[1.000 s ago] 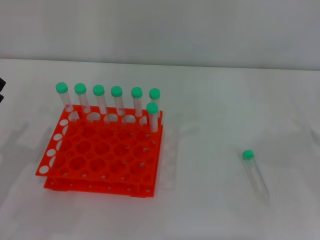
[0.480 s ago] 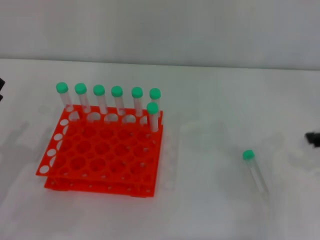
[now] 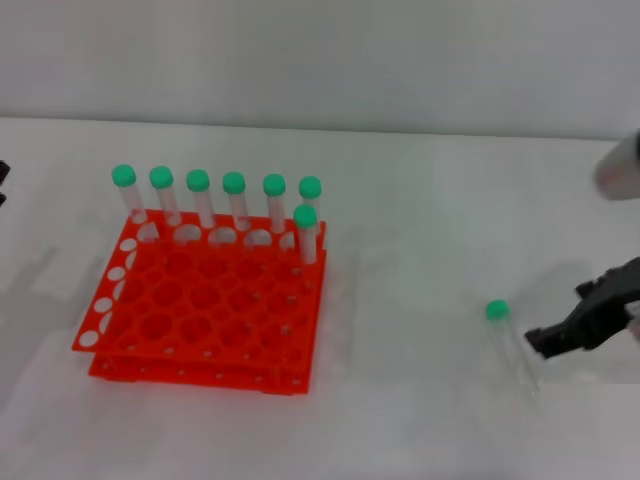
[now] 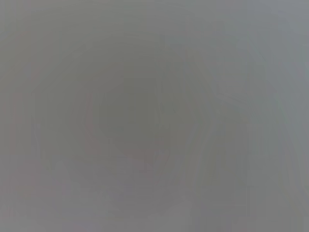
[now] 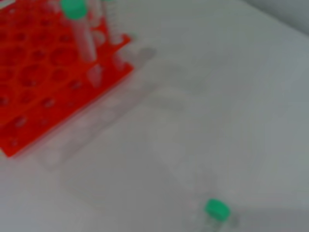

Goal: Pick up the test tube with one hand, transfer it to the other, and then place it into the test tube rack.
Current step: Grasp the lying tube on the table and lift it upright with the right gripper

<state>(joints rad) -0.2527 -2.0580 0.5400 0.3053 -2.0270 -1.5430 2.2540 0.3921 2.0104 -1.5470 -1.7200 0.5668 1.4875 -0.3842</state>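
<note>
A clear test tube with a green cap lies flat on the white table at the right. Its cap also shows in the right wrist view. My right gripper has come in from the right edge and hovers just right of the tube, not touching it. The orange-red rack stands at the left and shows in the right wrist view. It holds several green-capped tubes along its back row. My left gripper is parked at the far left edge. The left wrist view shows only blank grey.
The white table runs back to a pale wall. One rack tube stands in the second row at the rack's right corner.
My right arm has moved in from the right edge toward the lying tube. The tube, the rack and the left arm have not moved.
</note>
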